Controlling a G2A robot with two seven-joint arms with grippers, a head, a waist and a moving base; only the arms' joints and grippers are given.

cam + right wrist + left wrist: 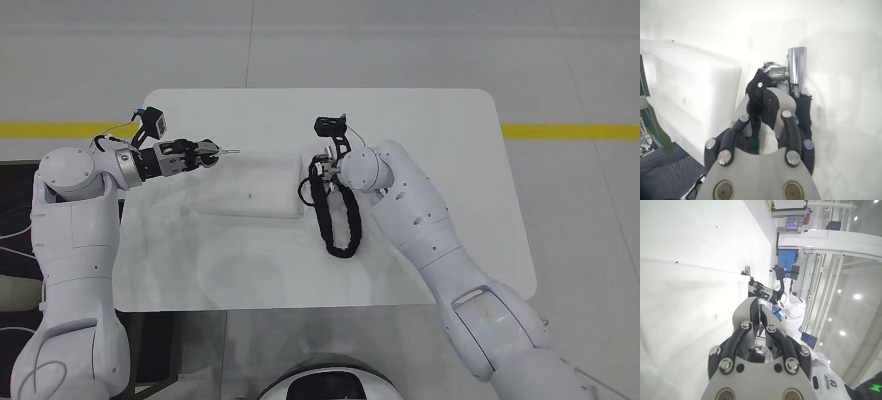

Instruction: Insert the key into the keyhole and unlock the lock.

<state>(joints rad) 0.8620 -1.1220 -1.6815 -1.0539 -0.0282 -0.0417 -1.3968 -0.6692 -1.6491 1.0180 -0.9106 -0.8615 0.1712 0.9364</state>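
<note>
In the top view I see the left gripper [208, 153] pinching the key [229, 152], tip pointing toward the other arm, over the white foam block [255, 188]; the right gripper [322, 172] holds the black chain lock [342, 225] at the block's opposite end, above the table [430, 120]; left wrist view: fingers pressed onto the key's blade; right wrist view: fingers clamped on the lock's black sleeve, just beside its chrome cylinder [797, 64].

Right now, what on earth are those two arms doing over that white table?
The left gripper pinches a small key, its tip pointing across the table toward the other arm. The right gripper clamps a black-sleeved lock close to its metal cylinder, beside a white foam block. Key and lock are apart; the key is not yet in.
</note>
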